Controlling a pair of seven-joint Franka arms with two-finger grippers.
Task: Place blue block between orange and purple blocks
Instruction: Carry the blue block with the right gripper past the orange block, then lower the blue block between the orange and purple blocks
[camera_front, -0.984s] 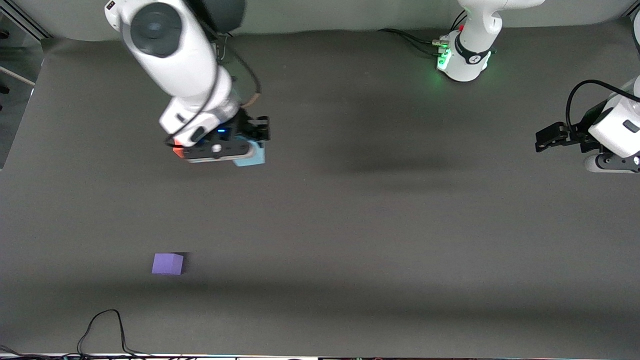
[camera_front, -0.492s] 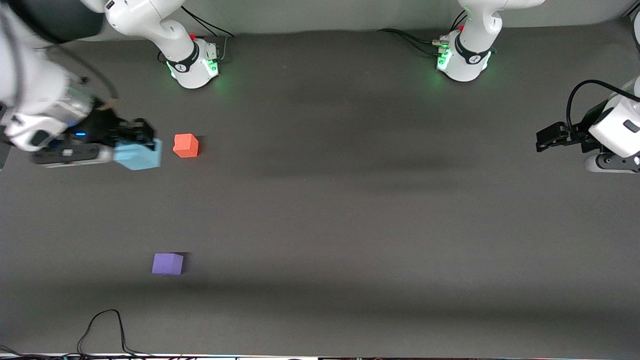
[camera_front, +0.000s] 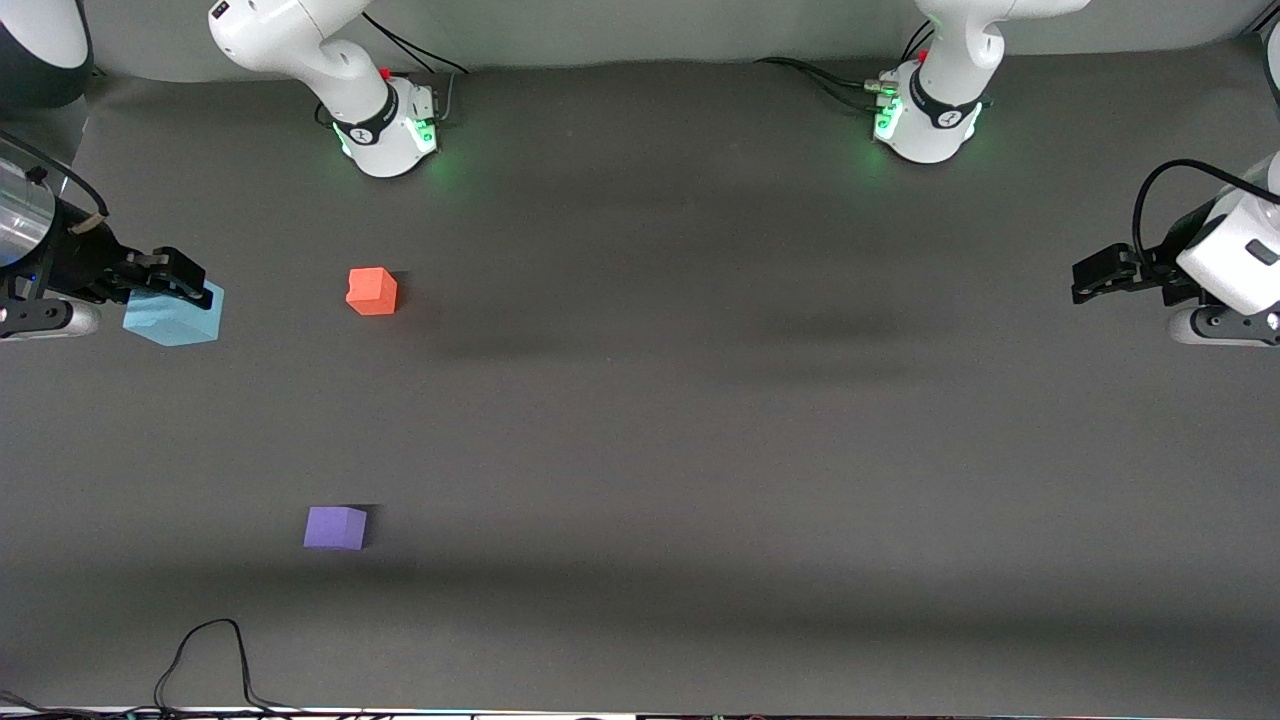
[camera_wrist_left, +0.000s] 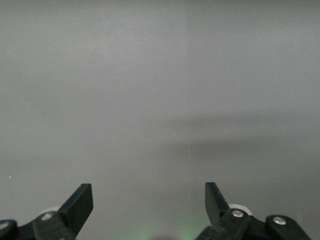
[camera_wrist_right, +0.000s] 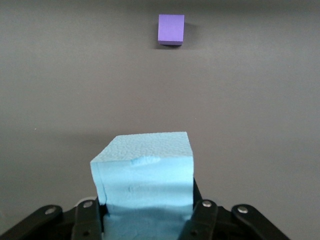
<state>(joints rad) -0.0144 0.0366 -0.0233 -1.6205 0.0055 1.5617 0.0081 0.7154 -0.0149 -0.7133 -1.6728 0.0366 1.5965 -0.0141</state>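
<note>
Carrying: I have the blue block (camera_front: 172, 318) clamped in the right gripper (camera_front: 165, 285), up in the air over the table's edge at the right arm's end.
Change: a second ago this gripper hung right over the orange block (camera_front: 371, 291) and hid most of it; half a second ago it had swung clear with the cube just beside the orange one; now it is well apart from it, toward the right arm's end.
Meaning: I judge I have overshot sideways, so the cube is off the line between the two targets and must come back before I lower it.
Targets: from the right gripper, the orange block lies toward the left arm's end; the purple block (camera_front: 335, 527) sits on the table far nearer the front camera, and shows ahead of the held cube in the right wrist view (camera_wrist_right: 171, 29).
Grip: the foam sits square between the fingers (camera_wrist_right: 200, 220), dented slightly.
Left gripper (camera_front: 1090, 278): waiting at its own end, jaws spread wide, holding nothing.
</note>
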